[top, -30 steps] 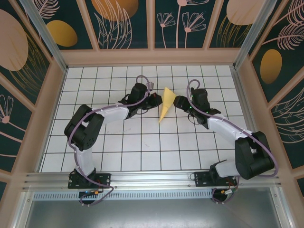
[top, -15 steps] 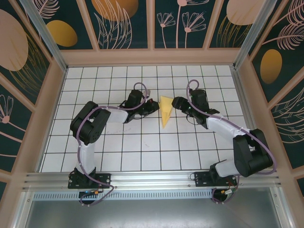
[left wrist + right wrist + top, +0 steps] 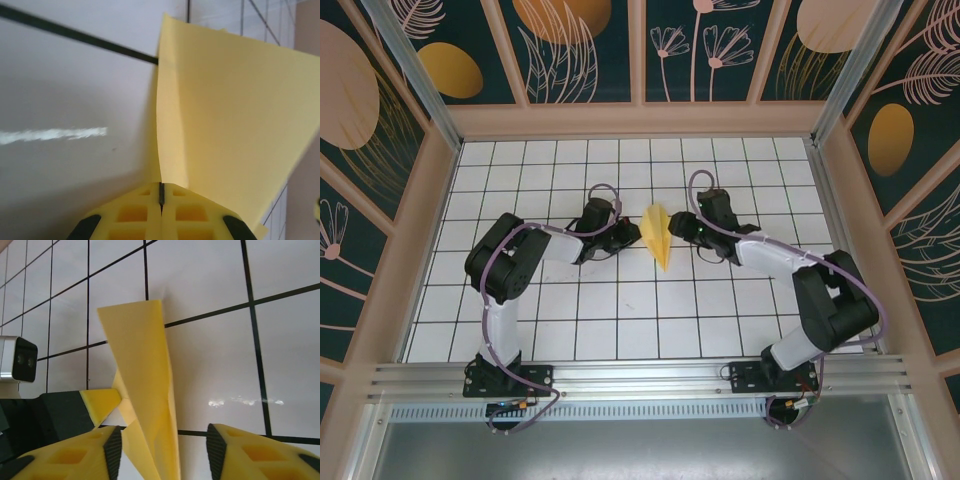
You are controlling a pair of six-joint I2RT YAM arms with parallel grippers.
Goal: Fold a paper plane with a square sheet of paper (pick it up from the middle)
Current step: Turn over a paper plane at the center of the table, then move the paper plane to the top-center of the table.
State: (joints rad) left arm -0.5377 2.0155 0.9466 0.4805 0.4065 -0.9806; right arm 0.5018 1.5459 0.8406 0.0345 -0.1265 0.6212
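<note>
The square sheet of paper (image 3: 656, 236) is yellow and folded into a narrow pointed dart that stands on edge at the middle of the tiled table, tip toward the near side. My left gripper (image 3: 630, 233) is shut on its left edge; in the left wrist view the yellow pads (image 3: 135, 212) pinch the fold of the paper (image 3: 225, 120). My right gripper (image 3: 680, 228) is at the paper's right side. Its jaws are open, and the folded paper (image 3: 142, 375) rises between the fingers (image 3: 113, 450) of my right gripper (image 3: 164, 446), nearer the left pad.
The white grid table (image 3: 620, 310) is fenced by a tan wooden frame (image 3: 640, 120) with patterned panels. Both arms reach in from the near rail (image 3: 640, 375). In the right wrist view the left gripper's black and yellow finger (image 3: 75, 410) sits just left of the paper.
Both grippers shifted left and slightly nearer with the paper. The paper has narrowed to a point at its far end. The right gripper has come down around it, its jaws closer together.
</note>
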